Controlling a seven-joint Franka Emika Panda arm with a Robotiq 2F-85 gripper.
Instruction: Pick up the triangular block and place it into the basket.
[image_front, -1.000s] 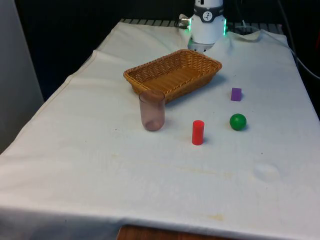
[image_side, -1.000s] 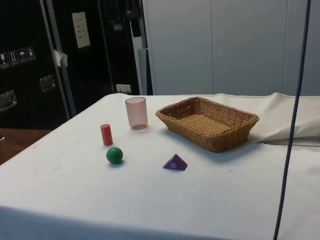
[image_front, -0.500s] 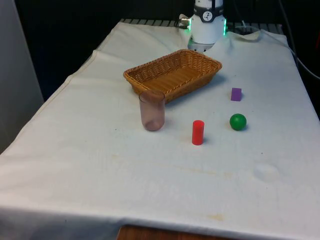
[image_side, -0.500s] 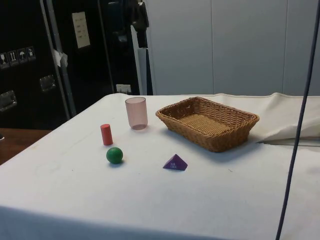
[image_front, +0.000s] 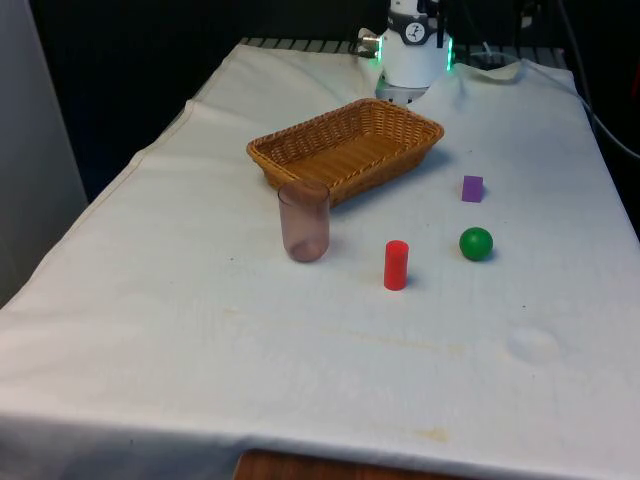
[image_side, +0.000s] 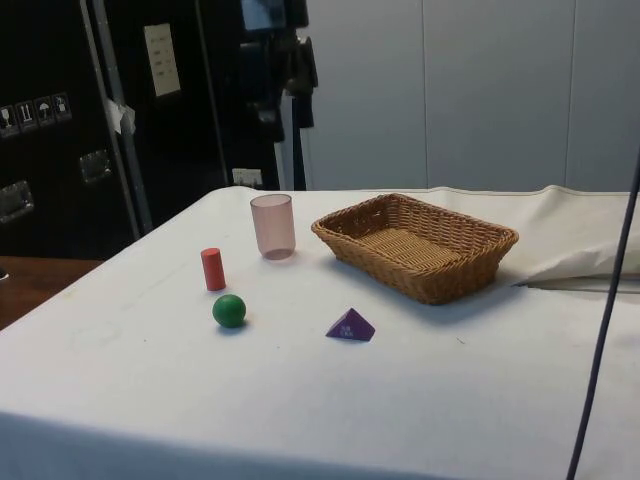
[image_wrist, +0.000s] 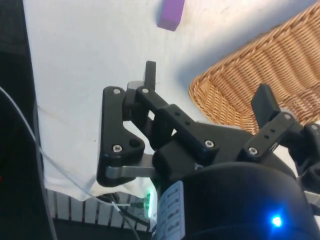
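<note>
Wicker basket (image_front: 345, 148) holds nothing; one purple triangular block (image_front: 472, 188) lies beyond the fingers (image_wrist: 150, 74), spread wide, gripping nothing.

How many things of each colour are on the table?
Purple: 1, the triangular block
Green: 1, the ball
Red: 1, the cylinder
Pink: 1, the cup
Brown: 1, the basket
Total: 5
</note>
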